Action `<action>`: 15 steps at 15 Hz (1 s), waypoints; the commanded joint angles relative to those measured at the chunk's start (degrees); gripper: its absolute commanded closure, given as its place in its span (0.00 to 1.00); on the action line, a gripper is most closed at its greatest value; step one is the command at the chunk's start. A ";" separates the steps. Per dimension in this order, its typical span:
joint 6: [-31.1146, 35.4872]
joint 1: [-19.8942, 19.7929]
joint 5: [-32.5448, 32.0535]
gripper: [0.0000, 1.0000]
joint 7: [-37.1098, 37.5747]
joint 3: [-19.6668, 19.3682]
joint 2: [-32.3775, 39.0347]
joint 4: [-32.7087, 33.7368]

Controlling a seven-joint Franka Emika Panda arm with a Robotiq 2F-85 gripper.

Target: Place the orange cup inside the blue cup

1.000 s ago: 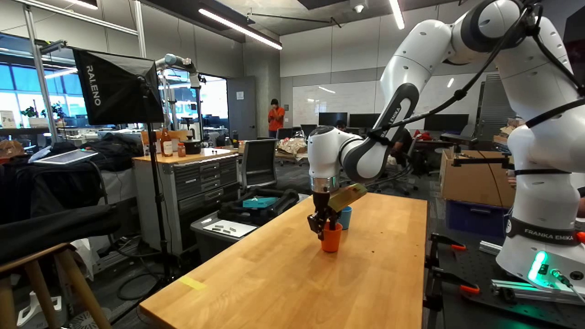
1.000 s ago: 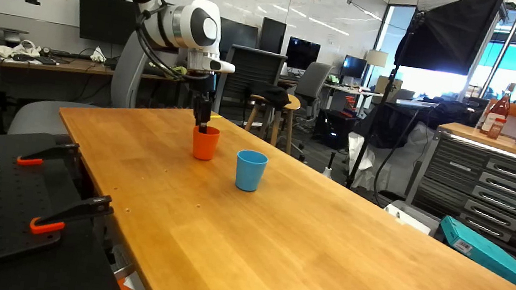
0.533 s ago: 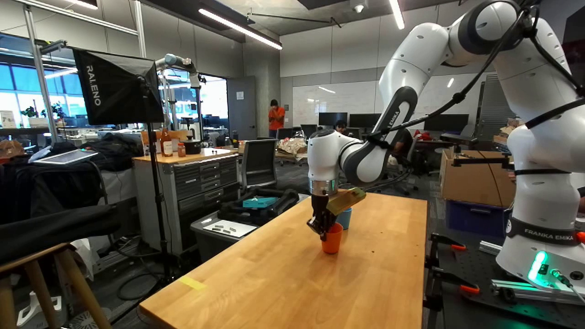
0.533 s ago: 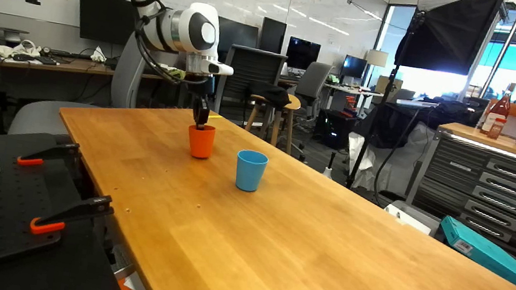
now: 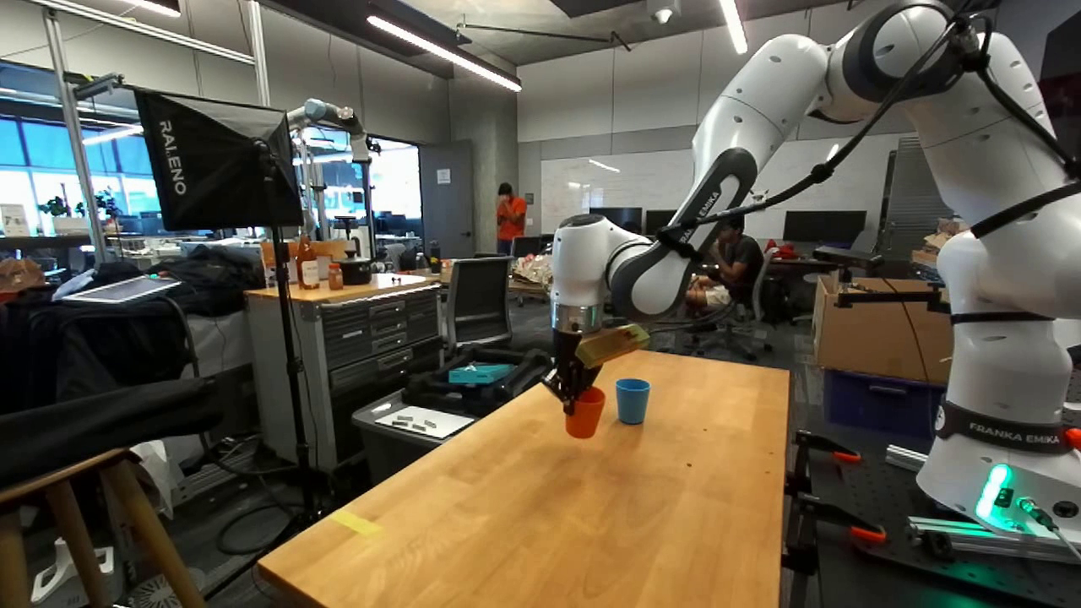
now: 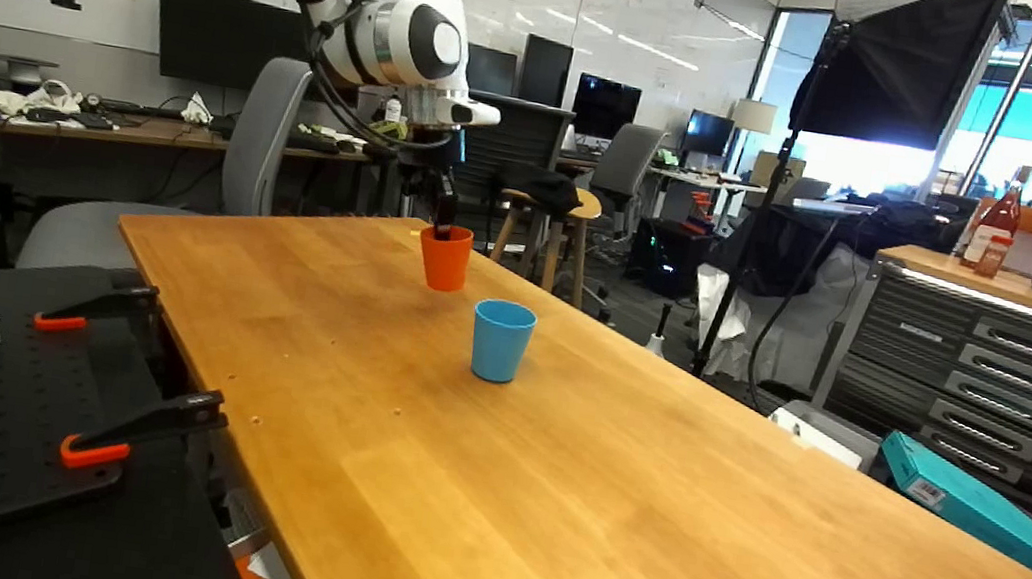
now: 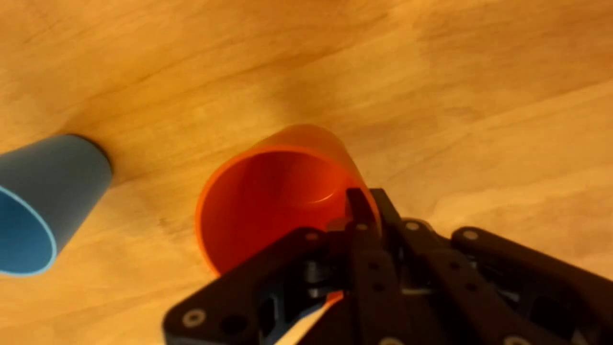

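The orange cup hangs slightly tilted and appears raised off the table in both exterior views. My gripper is shut on its rim wall, with one finger inside the cup and one outside. In the wrist view, the mouth of the orange cup faces the camera and its inside looks bare apart from the finger. The blue cup stands upright on the table, a short way off from the orange one and apart from it. At the left edge of the wrist view, the blue cup is partly cut off.
Both cups are over the wooden table. Black clamps with orange tips grip the table's edge on the robot's side. A yellow tape strip lies near a table corner. Beyond the far edge is a dark open case.
My gripper has shut on the orange cup's rim and the cup has risen and shifted along with it. The blue cup has stayed in place and shows fully now in both exterior views.
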 commanded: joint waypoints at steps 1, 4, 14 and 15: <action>-2.32 1.15 -1.62 0.94 1.45 -3.86 0.72 5.65; -4.42 0.85 -2.40 0.93 2.95 -6.40 0.57 8.44; -16.54 -1.91 -7.70 0.94 7.68 -8.83 -4.70 8.72; -17.32 -2.35 -8.02 0.93 7.95 -8.71 -5.15 8.65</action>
